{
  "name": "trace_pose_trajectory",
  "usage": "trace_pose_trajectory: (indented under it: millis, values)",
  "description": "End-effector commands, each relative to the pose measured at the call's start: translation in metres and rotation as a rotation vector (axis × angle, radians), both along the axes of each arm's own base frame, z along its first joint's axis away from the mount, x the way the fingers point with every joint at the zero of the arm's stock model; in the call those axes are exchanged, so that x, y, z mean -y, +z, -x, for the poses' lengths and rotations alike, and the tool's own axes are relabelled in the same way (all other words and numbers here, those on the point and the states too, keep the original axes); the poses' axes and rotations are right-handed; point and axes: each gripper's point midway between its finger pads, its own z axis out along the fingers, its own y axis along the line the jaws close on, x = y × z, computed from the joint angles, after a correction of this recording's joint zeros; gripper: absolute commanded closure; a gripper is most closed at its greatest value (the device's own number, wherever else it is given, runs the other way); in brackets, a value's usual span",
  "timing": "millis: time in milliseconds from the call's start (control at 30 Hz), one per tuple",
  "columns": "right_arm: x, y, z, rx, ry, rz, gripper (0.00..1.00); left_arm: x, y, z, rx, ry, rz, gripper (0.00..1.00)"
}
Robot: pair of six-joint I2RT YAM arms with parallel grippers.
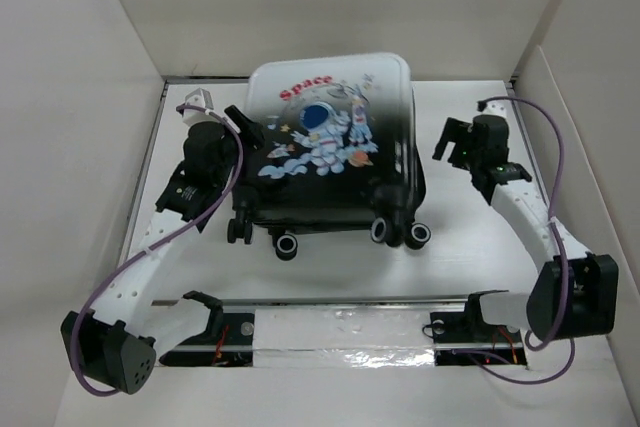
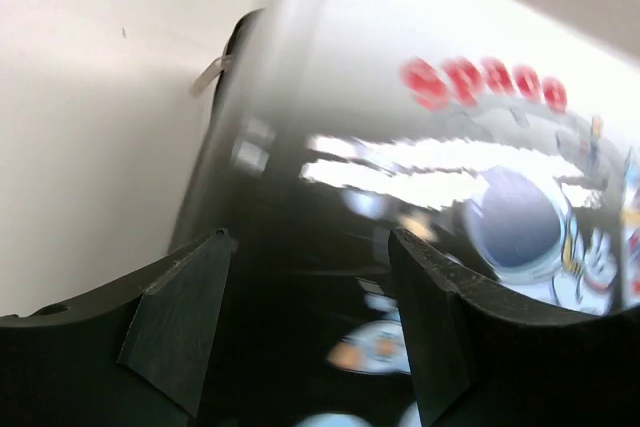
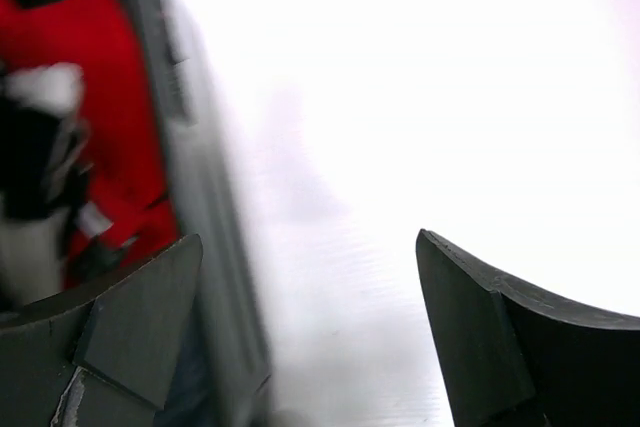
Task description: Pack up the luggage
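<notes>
The luggage [image 1: 330, 147] lies flat and not yet fully closed on the white table, astronaut print up, wheels [image 1: 287, 245] toward the arms. My left gripper [image 1: 245, 127] is at its left edge, just over the black part of the shell; in the left wrist view its jaws [image 2: 310, 247] stand open and empty with the glossy shell [image 2: 450, 147] close below them. My right gripper [image 1: 452, 139] hovers just right of the luggage, apart from it. In the right wrist view it [image 3: 305, 247] is open over bare table, with a blurred grey edge [image 3: 200, 197] and a red patch [image 3: 110, 117] at the left.
White enclosure walls stand at the left, back and right. A foil-taped rail [image 1: 340, 332] runs along the near edge between the arm bases. Bare white table [image 1: 480, 257] lies right of the luggage and in front of its wheels.
</notes>
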Motion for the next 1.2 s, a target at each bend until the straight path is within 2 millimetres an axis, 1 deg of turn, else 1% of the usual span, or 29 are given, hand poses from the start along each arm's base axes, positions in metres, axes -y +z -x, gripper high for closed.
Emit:
trace_pose_trajectory:
  millis: [0, 33, 100, 167, 267, 300, 333, 367, 400, 433, 467, 500, 533, 567, 600, 700, 733, 800, 833, 867, 900, 933, 967, 1000, 1033, 1067, 1100, 1133, 1167]
  values:
    - [0.011, 0.009, -0.014, 0.028, 0.049, -0.169, 0.07, 0.003, 0.002, -0.005, 0.046, 0.005, 0.052, 0.38]
    - [0.025, 0.007, -0.018, 0.031, 0.025, -0.193, 0.07, 0.006, -0.006, -0.008, 0.025, -0.002, 0.055, 0.39]
    - [0.028, 0.019, -0.021, 0.060, 0.048, -0.239, 0.07, 0.007, -0.014, -0.009, 0.008, 0.001, 0.060, 0.39]
    - [0.024, 0.042, -0.017, 0.127, 0.086, -0.255, 0.07, -0.002, -0.007, -0.007, 0.032, 0.050, 0.064, 0.39]
    - [0.022, 0.056, -0.004, 0.175, 0.090, -0.242, 0.08, -0.025, 0.010, -0.002, 0.086, 0.132, 0.098, 0.39]
    - [0.017, 0.056, 0.000, 0.183, 0.114, -0.252, 0.28, -0.031, 0.010, -0.001, 0.086, 0.149, 0.108, 0.41]
    - [0.012, 0.054, 0.004, 0.188, 0.140, -0.263, 0.43, -0.043, 0.009, -0.002, 0.087, 0.186, 0.119, 0.42]
    - [0.002, 0.050, 0.012, 0.195, 0.193, -0.290, 0.64, -0.048, 0.004, -0.002, 0.075, 0.204, 0.121, 0.47]
    - [-0.007, 0.048, 0.017, 0.193, 0.227, -0.299, 0.90, -0.053, -0.016, -0.002, 0.036, 0.224, 0.117, 0.50]
    - [-0.014, 0.048, 0.021, 0.196, 0.253, -0.304, 0.93, -0.064, -0.030, -0.004, 0.007, 0.266, 0.119, 0.52]
    - [-0.029, 0.048, 0.027, 0.198, 0.301, -0.301, 0.93, -0.070, -0.059, -0.002, -0.049, 0.297, 0.146, 0.57]
    - [-0.027, 0.047, 0.027, 0.199, 0.293, -0.293, 0.90, -0.076, -0.076, -0.001, -0.074, 0.317, 0.164, 0.59]
    - [-0.040, 0.047, 0.029, 0.195, 0.323, -0.288, 0.85, -0.080, -0.083, -0.005, -0.066, 0.325, 0.199, 0.60]
    - [-0.043, 0.047, 0.026, 0.198, 0.324, -0.284, 0.77, -0.087, -0.095, -0.006, -0.081, 0.330, 0.257, 0.60]
    - [-0.043, 0.039, 0.020, 0.173, 0.317, -0.285, 0.63, -0.088, -0.114, -0.003, -0.110, 0.327, 0.280, 0.60]
    - [-0.044, 0.022, 0.007, 0.117, 0.311, -0.296, 0.56, -0.077, -0.130, -0.010, -0.152, 0.257, 0.302, 0.62]
    - [-0.042, 0.006, -0.003, 0.072, 0.292, -0.295, 0.55, -0.067, -0.140, -0.010, -0.187, 0.228, 0.290, 0.62]
    - [-0.039, -0.003, -0.018, 0.056, 0.280, -0.301, 0.54, -0.050, -0.147, -0.009, -0.209, 0.185, 0.250, 0.62]
    - [-0.038, -0.001, -0.028, 0.054, 0.276, -0.299, 0.54, -0.045, -0.151, -0.009, -0.213, 0.171, 0.243, 0.62]
    - [-0.039, -0.019, -0.036, 0.008, 0.265, -0.312, 0.54, -0.039, -0.154, -0.007, -0.221, 0.151, 0.242, 0.62]
    - [-0.044, -0.020, -0.042, 0.005, 0.287, -0.333, 0.54, -0.033, -0.160, -0.004, -0.233, 0.133, 0.234, 0.62]
    - [-0.054, -0.021, -0.047, 0.004, 0.314, -0.348, 0.54, -0.018, -0.163, 0.000, -0.242, 0.088, 0.220, 0.63]
    - [-0.062, -0.023, -0.059, -0.006, 0.335, -0.358, 0.54, -0.012, -0.166, 0.002, -0.246, 0.073, 0.207, 0.63]
    - [-0.083, -0.025, -0.061, -0.034, 0.394, -0.360, 0.54, -0.005, -0.171, 0.006, -0.257, 0.058, 0.194, 0.64]
    - [-0.098, -0.024, -0.065, -0.048, 0.438, -0.347, 0.54, 0.011, -0.171, 0.013, -0.259, 0.010, 0.181, 0.64]
    - [-0.112, -0.010, -0.073, -0.053, 0.488, -0.318, 0.54, 0.017, -0.172, 0.017, -0.255, -0.001, 0.163, 0.64]
    - [-0.143, -0.027, -0.072, -0.111, 0.557, -0.313, 0.54, 0.023, -0.178, 0.024, -0.267, -0.014, 0.151, 0.64]
    - [-0.158, -0.027, -0.073, -0.124, 0.600, -0.305, 0.54, 0.031, -0.177, 0.029, -0.259, -0.031, 0.149, 0.64]
    - [-0.175, -0.025, -0.075, -0.125, 0.649, -0.300, 0.54, 0.048, -0.177, 0.038, -0.257, -0.071, 0.145, 0.64]
